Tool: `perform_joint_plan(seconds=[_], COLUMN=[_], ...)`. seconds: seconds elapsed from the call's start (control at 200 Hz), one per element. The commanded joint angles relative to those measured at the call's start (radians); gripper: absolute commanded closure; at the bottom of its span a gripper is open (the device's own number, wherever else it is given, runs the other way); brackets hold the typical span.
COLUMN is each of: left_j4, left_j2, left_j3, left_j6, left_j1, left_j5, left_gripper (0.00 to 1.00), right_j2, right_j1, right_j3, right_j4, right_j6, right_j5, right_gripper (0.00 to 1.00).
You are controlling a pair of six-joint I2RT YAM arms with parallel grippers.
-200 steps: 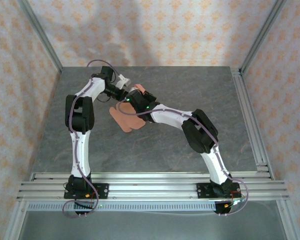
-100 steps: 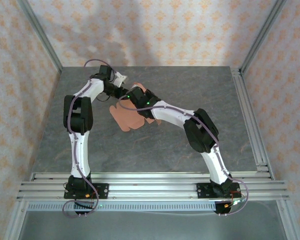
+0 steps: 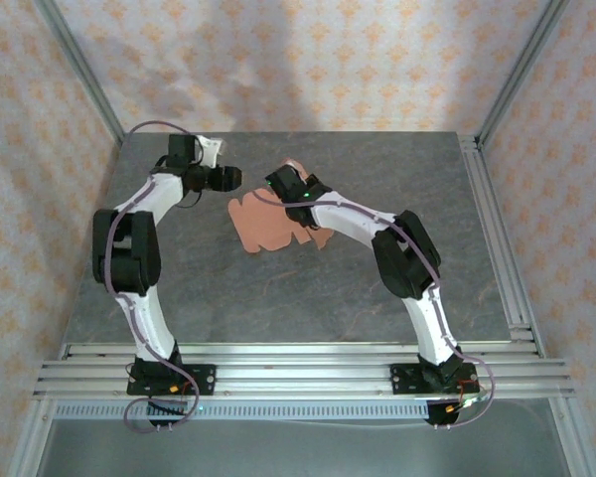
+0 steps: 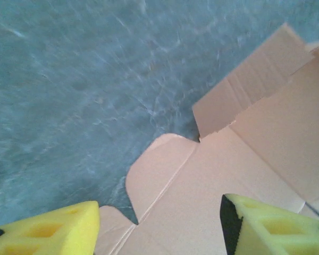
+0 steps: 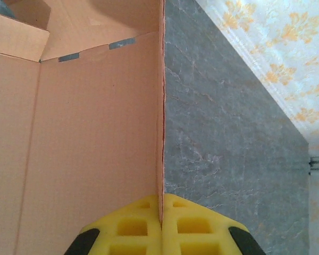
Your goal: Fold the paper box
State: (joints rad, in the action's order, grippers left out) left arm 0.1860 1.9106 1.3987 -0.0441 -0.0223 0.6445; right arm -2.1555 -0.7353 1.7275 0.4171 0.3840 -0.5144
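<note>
— What is seen as the work surface?
— A grey table top (image 3: pixel 278 298) with pale marbled veining is laid out flat.
— How is it enclosed?
— It is closed in at the back and both sides by walls (image 3: pixel 308 60) papered in a pale pattern of orange floral motifs. Slanted metal posts (image 3: pixel 79 75) are set at the back corners.
— And at the edges?
— Ribbed aluminium rails (image 3: pixel 298 360) are run across the near edge, and a further rail (image 3: pixel 492 229) is fixed along the right side.

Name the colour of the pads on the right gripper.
Yellow; clearest in the right wrist view, where the pads clamp the paper box's edge.
</note>
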Motion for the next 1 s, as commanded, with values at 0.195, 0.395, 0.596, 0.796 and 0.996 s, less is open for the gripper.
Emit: perform_joint_plan(seconds=[0.195, 0.395, 0.596, 0.796, 0.996], left_j4=[-0.081, -0.126, -0.132, -0.153, -0.156], left_j2=[-0.165, -0.145, -0.106, -0.100, -0.117], left_j3=[-0.187, -0.220, -0.180, -0.180, -0.204], left_j6=[0.049, 0.031, 0.053, 0.088, 0.108], left_j1=[0.049, 0.084, 0.098, 0.102, 0.102], left_j5=[-0.105, -0.114, -0.104, -0.100, -0.149], left_gripper=[0.33, 0.33, 0.33, 0.33, 0.33], right_j2=[0.163, 0.188, 0.174, 0.169, 0.180], right_j1=[0.055, 0.072, 0.054, 0.023, -0.016], right_j3=[-0.098, -0.147, -0.164, -0.210, -0.296], right_j4=[0.096, 0.093, 0.101, 0.007, -0.210], right_j6=[-0.317, -0.331, -0.177, 0.067, 0.354], right_j5=[0.235, 0.220, 0.031, -0.078, -0.107], right_gripper=[1.00, 1.00, 1.00, 1.00, 1.00])
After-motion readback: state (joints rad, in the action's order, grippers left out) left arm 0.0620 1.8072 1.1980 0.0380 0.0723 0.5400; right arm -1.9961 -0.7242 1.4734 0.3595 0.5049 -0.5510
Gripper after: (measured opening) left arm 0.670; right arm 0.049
